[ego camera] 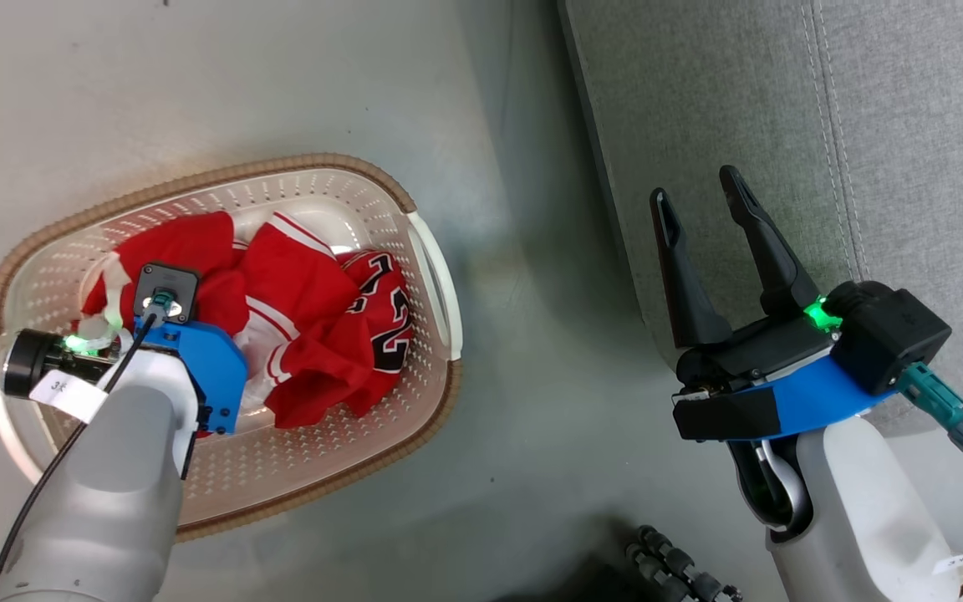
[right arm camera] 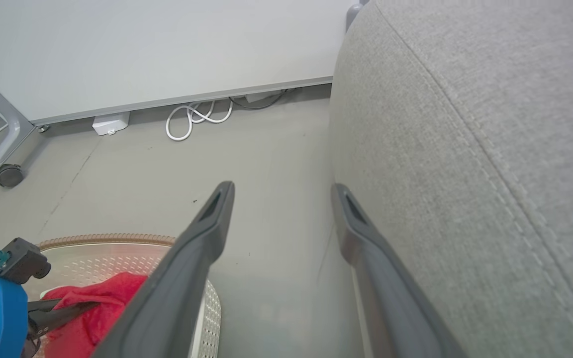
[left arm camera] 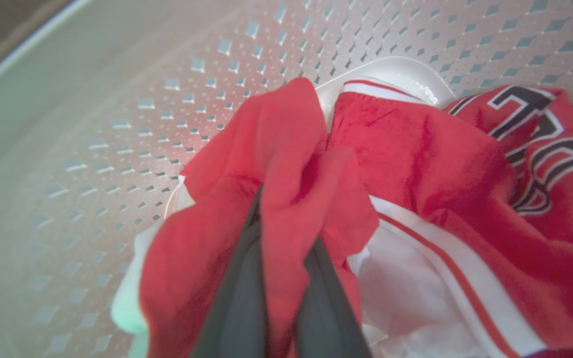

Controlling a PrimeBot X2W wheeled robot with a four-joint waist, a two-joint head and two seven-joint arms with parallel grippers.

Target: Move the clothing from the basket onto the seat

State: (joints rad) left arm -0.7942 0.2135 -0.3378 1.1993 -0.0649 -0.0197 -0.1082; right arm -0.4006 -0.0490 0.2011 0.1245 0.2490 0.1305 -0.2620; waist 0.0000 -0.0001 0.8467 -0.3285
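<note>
Red clothing [ego camera: 306,309] with white trim and dark numerals lies heaped in the cream basket [ego camera: 435,276] on the floor at the left. My left gripper [left arm camera: 286,223] reaches down into the basket and is shut on a fold of the red clothing [left arm camera: 286,149], which bunches up between its dark fingers. In the head view its wrist covers the fingers. My right gripper [ego camera: 696,191] hangs open and empty over the front edge of the light grey seat [ego camera: 782,100]. The right wrist view shows the right gripper [right arm camera: 282,191] beside the seat [right arm camera: 465,124], with the basket [right arm camera: 107,238] and clothing [right arm camera: 107,298] at lower left.
A strip of grey floor [ego camera: 532,334] separates the basket from the seat. A coiled white cable [right arm camera: 192,117] and a small white box [right arm camera: 111,123] lie along the far wall. A caster-wheeled metal leg [right arm camera: 8,175] stands at far left. A black ribbed object [ego camera: 674,568] is near my base.
</note>
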